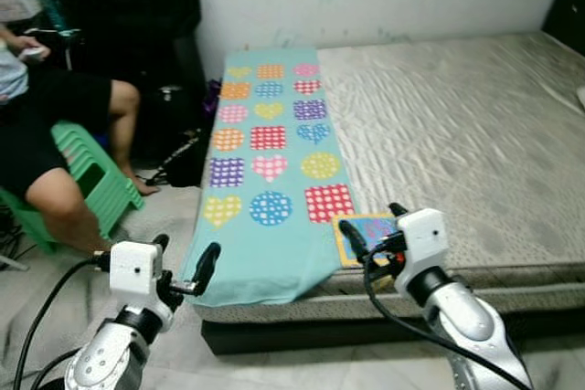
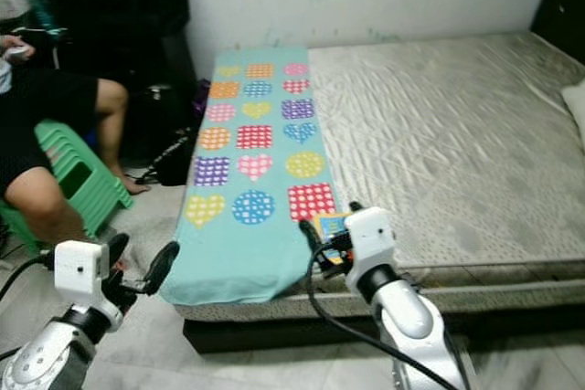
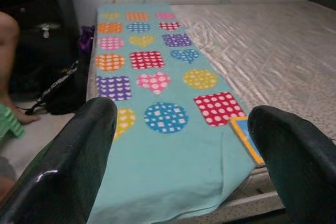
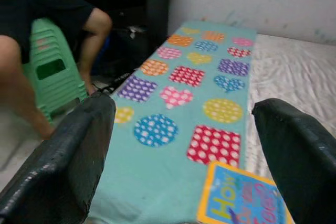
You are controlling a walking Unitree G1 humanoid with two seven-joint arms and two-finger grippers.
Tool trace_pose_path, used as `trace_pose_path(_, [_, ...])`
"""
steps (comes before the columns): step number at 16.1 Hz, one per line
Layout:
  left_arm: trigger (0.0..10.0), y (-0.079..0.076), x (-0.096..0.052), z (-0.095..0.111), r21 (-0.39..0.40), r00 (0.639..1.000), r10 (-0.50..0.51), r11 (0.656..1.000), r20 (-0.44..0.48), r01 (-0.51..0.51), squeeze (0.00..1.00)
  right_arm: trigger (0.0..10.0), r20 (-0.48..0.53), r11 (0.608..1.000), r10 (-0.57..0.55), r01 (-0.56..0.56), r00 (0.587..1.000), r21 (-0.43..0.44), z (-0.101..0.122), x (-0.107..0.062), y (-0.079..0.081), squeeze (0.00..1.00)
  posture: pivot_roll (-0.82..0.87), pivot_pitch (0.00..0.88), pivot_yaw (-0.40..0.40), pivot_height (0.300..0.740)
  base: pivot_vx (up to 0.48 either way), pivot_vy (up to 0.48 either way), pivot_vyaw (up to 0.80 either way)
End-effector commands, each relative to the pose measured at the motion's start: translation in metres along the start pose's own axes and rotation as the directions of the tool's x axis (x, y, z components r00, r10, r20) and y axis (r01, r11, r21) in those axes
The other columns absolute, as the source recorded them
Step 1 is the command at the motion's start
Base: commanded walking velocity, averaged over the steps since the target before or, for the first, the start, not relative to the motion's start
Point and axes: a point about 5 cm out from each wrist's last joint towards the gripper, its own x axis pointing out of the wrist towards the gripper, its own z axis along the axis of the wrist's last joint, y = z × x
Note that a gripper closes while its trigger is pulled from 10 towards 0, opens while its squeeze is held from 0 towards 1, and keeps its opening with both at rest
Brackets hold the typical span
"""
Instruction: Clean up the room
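The right gripper point(image 1: 370, 226) hides part of the book point(image 1: 366, 237).

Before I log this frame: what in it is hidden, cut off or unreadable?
- Book: the right wrist view's edge cuts off its cover and the title is blurred; in the left eye view the right tool covers part of it.
- Person on the green stool: the left eye view's edge cuts off the upper body.
- Dark bag beside the bed: too shadowed to identify.
- Patterned blanket: its near edge hangs over the bed, hiding what is beneath.
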Motion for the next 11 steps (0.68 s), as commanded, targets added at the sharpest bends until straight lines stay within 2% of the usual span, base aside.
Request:
trace_pose_path(1, [10.0,0.0020,0.0000,0.0054,0.016,1.000,0.001,1.000,0.010,-0.001,0.00,10.0,0.021,1.000,0.016,-0.016,1.000,0.001,0.0062,0.0014,0.0035,0.00,-0.18,0.000,0.037,0.740,0.274,0.000,0.00])
trace_pose_path(10, [10.0,0.0028,0.0010,0.0051,0.024,1.000,-0.005,1.000,-0.002,0.005,0.00,10.0,0.024,1.000,0.018,-0.018,1.000,0.001,0.0068,0.0034,0.0042,0.00,-0.18,0.000,0.041,0.740,0.288,0.000,0.00])
trace_pose_path(11, [10.0,0.0039,0.0010,0.0047,0.019,1.000,0.015,1.000,-0.003,-0.015,0.00,10.0,0.023,1.000,0.017,-0.017,1.000,0.002,0.0066,0.0034,0.0041,0.00,-0.18,0.000,0.041,0.740,0.000,0.000,0.00])
